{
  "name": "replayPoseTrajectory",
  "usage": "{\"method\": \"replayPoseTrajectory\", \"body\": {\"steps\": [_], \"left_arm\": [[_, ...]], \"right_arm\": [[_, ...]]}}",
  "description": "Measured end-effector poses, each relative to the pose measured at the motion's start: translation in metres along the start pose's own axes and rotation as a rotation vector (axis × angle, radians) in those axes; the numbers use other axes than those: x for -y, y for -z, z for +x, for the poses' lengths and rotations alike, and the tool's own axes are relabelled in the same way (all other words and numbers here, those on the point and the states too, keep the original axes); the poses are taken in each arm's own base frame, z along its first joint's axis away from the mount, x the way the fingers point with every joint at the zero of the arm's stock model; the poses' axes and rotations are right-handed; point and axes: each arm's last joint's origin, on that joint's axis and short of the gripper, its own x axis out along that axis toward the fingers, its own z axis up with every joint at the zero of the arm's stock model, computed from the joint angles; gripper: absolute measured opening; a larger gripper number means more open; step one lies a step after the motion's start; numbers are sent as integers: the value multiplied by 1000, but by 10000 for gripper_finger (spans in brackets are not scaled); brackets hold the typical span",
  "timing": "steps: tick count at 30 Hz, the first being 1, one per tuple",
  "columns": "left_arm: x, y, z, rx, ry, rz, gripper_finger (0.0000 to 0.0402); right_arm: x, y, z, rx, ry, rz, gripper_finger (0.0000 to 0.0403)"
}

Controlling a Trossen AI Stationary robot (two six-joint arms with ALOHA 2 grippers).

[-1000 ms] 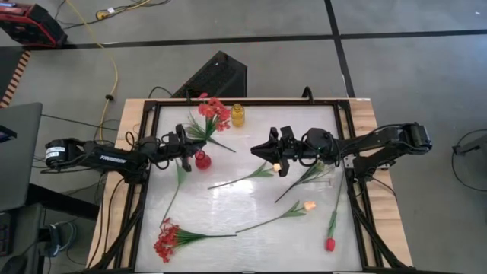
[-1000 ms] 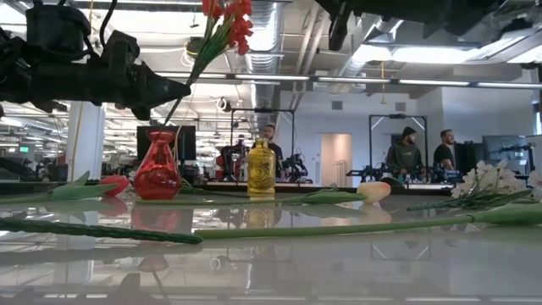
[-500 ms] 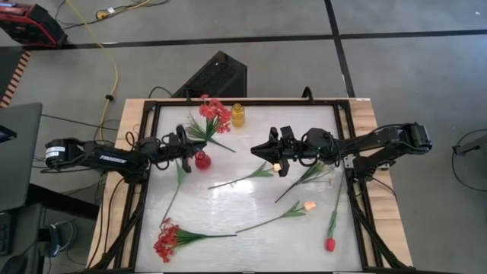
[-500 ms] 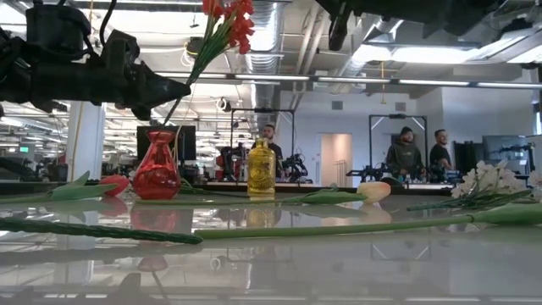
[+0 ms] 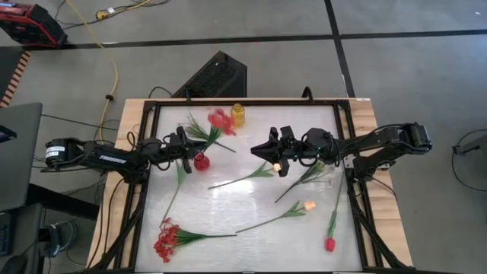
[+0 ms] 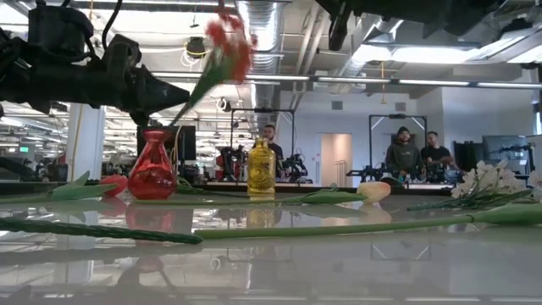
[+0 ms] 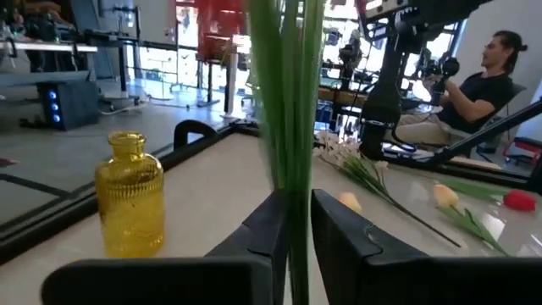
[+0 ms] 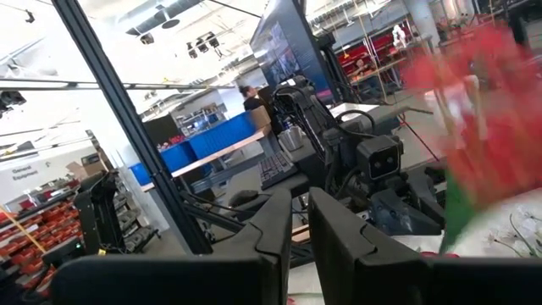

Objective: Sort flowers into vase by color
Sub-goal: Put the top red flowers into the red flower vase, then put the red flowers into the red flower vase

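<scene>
Hovering at the red vase's (image 5: 201, 160) 9 o'clock, the left gripper (image 5: 183, 142) loosely pinches the red spray's (image 5: 220, 121) stem, whose tilted blossoms could tip the vase if freed.

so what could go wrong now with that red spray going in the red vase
The red clustered-blossom spray leans far sideways out of the small red glass vase, so it might tip the vase or fall out once the left gripper lets go. It leans toward the yellow glass bottle and could knock it.
</scene>
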Motion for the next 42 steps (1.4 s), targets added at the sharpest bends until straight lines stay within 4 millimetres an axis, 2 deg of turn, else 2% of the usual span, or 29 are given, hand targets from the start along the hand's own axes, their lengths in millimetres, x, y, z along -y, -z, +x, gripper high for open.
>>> {"method": "replayPoseTrajectory", "body": {"steps": [11,20,23,26,30,35,42], "left_arm": [[-2,2,0,-20,-51,19,96],[2,-10,-7,34,49,16,114],[2,-10,-12,-10,45,-25,114],[3,-12,-14,-125,60,-73,114],[8,-33,-18,-313,94,-80,114],[12,-72,-33,-497,53,-69,114],[17,-127,-49,-549,23,-73,114]], "right_arm": [[-1,0,0,-11,-20,0,71],[-2,1,0,-13,-26,1,71],[-1,1,0,-13,-25,1,71],[-1,1,0,-13,-25,1,71],[-1,1,0,-12,-24,-15,71],[-1,1,0,-11,-24,-78,71],[4,-2,0,-6,-5,-86,71]]}}
